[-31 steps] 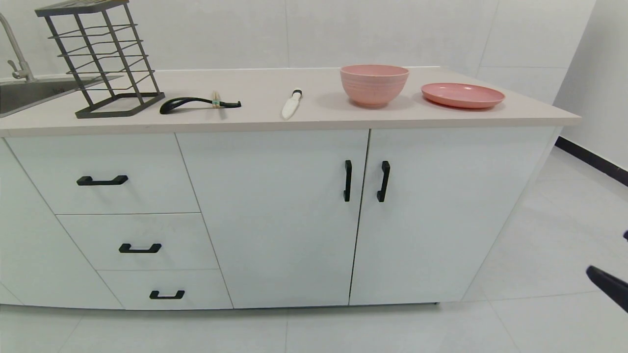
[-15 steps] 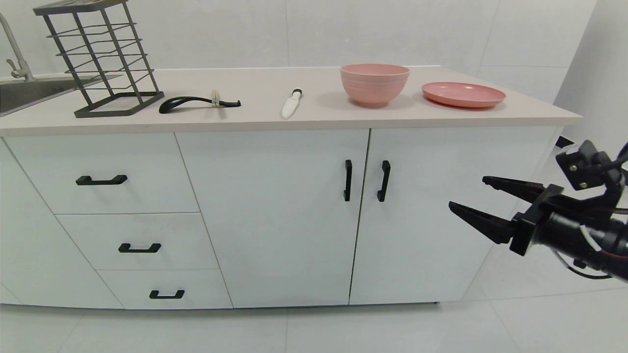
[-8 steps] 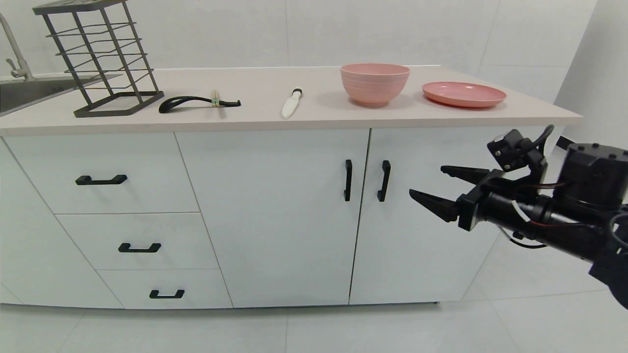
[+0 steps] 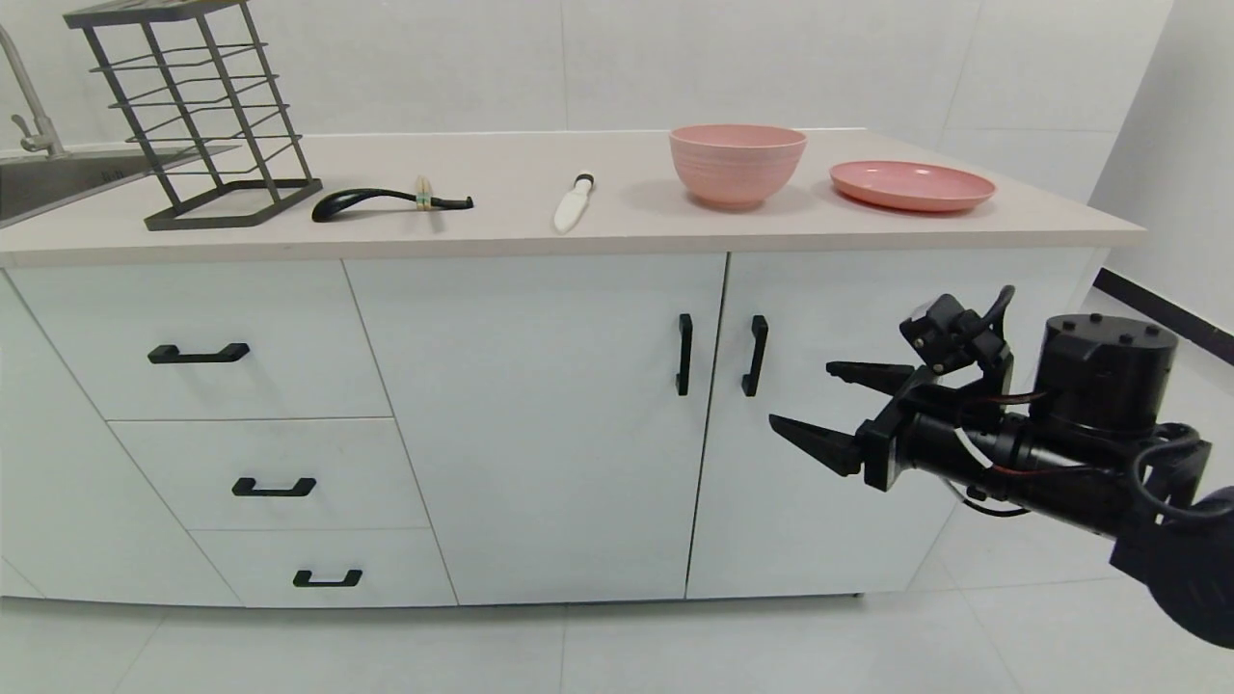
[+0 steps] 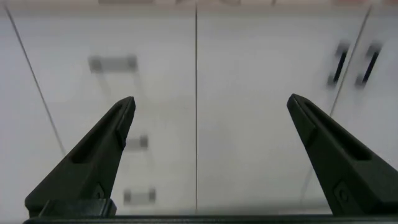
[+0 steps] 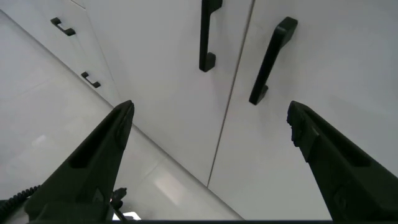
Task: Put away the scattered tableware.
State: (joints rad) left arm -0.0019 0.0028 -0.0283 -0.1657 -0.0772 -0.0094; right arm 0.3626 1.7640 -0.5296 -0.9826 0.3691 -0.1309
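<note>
Your right hand (image 4: pixel 802 395) is spread wide and holds nothing. It hangs in front of the right cabinet door (image 4: pixel 819 520), below the front edge of the counter (image 4: pixel 540 236) and just right of the door handles (image 4: pixel 754 357), touching neither. There is open floor (image 4: pixel 1041 636) beneath it and to its right. Your left hand (image 5: pixel 211 99) is also wide apart and empty, and it faces the cabinet front.

On the counter, well above the right hand, the tableware lies apart:
- one pink bowl (image 4: pixel 737 164)
- one pink plate (image 4: pixel 912 185), near the counter's right end
- one white knife (image 4: pixel 573 204), close to the front edge
- one black spoon (image 4: pixel 366 202)
- chopsticks (image 4: pixel 422 196) across the spoon's handle, too small to count

One wire rack (image 4: pixel 193 116) stands at the left beside the sink (image 4: pixel 58 183). The cabinet has two door handles and three drawer handles (image 4: pixel 198 355).
</note>
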